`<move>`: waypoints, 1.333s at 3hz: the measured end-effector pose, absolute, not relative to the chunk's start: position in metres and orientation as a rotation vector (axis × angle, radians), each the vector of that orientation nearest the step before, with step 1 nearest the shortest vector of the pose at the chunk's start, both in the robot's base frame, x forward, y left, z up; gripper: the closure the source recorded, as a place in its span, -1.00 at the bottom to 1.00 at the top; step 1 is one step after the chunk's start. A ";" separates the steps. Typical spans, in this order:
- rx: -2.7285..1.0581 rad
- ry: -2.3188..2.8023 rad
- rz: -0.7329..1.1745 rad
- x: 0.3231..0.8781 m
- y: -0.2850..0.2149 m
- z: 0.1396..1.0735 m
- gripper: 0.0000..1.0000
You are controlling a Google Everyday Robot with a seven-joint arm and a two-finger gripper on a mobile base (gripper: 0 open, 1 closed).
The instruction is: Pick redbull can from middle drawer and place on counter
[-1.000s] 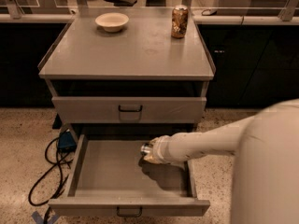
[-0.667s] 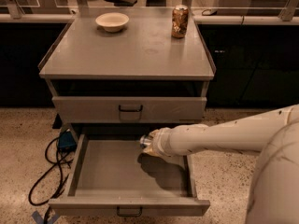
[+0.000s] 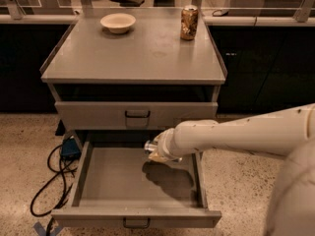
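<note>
Your gripper [image 3: 156,151] hangs over the rear of the open middle drawer [image 3: 81,173], just under the front edge of the closed drawer [image 3: 98,116] above it. It is reached by the cream arm [image 3: 246,134], which enters from the right of the view. The gripper is clamped around the redbull can [image 3: 149,146]. You see only the can's ends, the shiny silver one jutting out to the left of the gripper and the other peeking out below the wrist on the right, and no brand name or other lettering can be read on it. The can is off the drawer floor, and arm and gripper cast a dark shadow [image 3: 167,177] onto the flat grey floor below. The drawer is pulled fully towards you, with a small dark wire handle [image 3: 136,223] at the middle of its front panel. A matching handle [image 3: 138,114] sits on the closed drawer. Above both lies the counter [image 3: 133,53], a broad matte grey slab with thin raised side rims. On its far left stands a pale bowl [image 3: 117,22]. On its far right a gold-brown patterned can [image 3: 189,22] stands upright, well apart from the bowl, and its printing cannot be read. Left of the cabinet, a black cable [image 3: 54,181] loops across the speckled floor [image 3: 24,156] beside a small blue box [image 3: 70,148].
</note>
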State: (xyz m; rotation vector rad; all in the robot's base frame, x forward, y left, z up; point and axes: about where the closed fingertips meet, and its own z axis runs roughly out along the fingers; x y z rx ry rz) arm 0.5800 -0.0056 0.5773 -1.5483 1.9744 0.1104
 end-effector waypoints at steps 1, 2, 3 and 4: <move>-1.699 2.009 0.063 0.544 -0.010 0.614 1.00; -1.760 2.016 0.062 0.524 0.005 0.630 1.00; -1.760 2.016 0.062 0.524 0.005 0.630 1.00; -1.784 1.993 0.059 0.526 0.013 0.639 1.00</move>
